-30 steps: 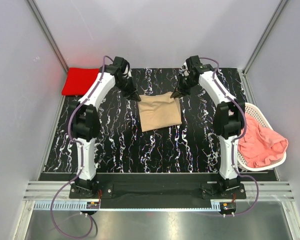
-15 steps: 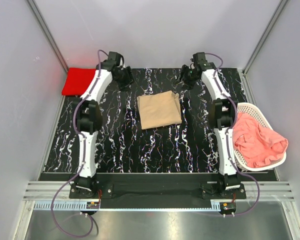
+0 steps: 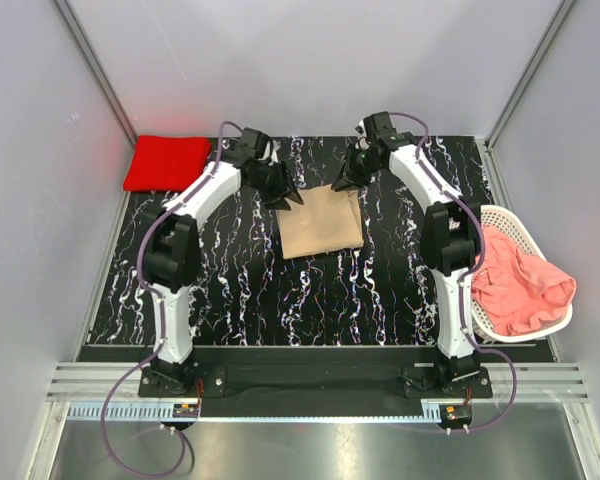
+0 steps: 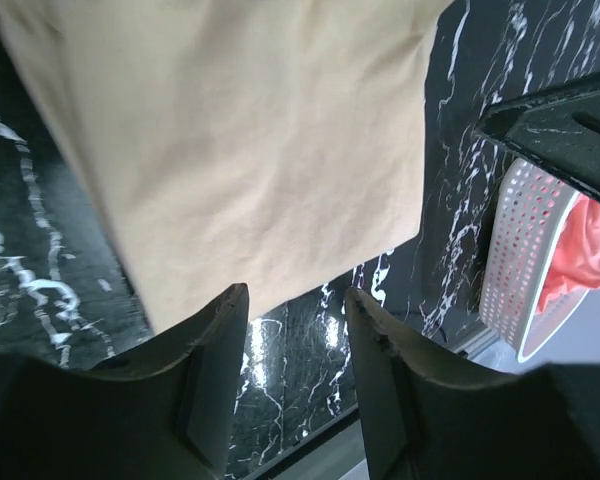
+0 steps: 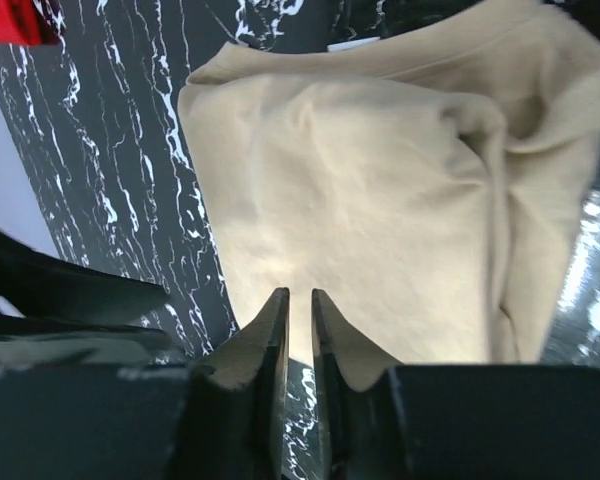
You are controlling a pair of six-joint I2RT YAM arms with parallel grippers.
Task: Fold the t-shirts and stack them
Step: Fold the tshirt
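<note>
Lying at the middle of the black white-veined desk [image 3: 230, 290]: folded tan cloth t-shirt [image 3: 320, 222]. Poised at its far corners: left end effector [image 4: 295, 300] half open, right end effector [image 5: 297, 295] nearly closed, both empty. Risk, probably: pinching only the top layer and so unfolding it, or dragging it askew by uneven closing.

- Left arm [image 3: 208, 188] and right arm [image 3: 432, 178] — slim white shells on the long links, joined by bulky black joint housings.
- A purple cable [image 3: 140, 266] follows each arm, bowing out beside the links and trailing in a loose loop past the foot.
- Each arm stands on a black base block [image 3: 172, 378].
- Left claw [image 4: 295, 335] — two dark, matt fingers with broad, gently curved inner faces.
- Right claw [image 5: 298, 315]: the same dark fingers, tapering to thin, flat tips.
</note>
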